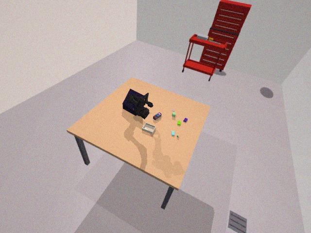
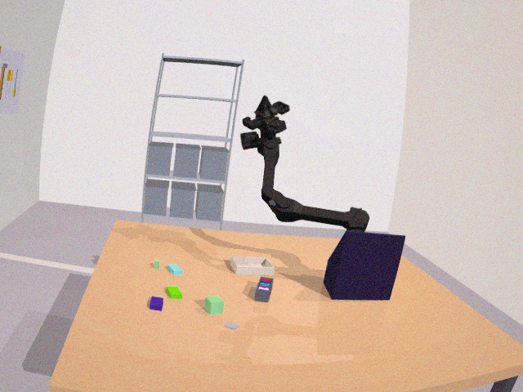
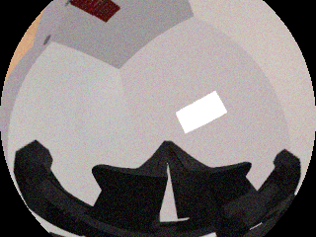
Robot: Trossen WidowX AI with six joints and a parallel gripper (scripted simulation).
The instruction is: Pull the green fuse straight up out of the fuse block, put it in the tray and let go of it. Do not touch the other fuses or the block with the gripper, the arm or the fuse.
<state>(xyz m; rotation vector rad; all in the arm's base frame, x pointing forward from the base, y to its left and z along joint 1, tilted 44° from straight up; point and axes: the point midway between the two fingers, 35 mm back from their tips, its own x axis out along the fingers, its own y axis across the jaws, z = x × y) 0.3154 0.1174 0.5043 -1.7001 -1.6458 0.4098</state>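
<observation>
One arm (image 2: 270,185) reared upright, pincer (image 2: 265,103) closed, empty, skyward.

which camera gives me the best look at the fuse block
The exterior view: the fuse block is nearest there, its colored fuses visible on top, standing apart from the tray. The top view shows the block far smaller, its fuses only flecks of color. The wrist view points at walls and ceiling and misses it entirely.
</observation>
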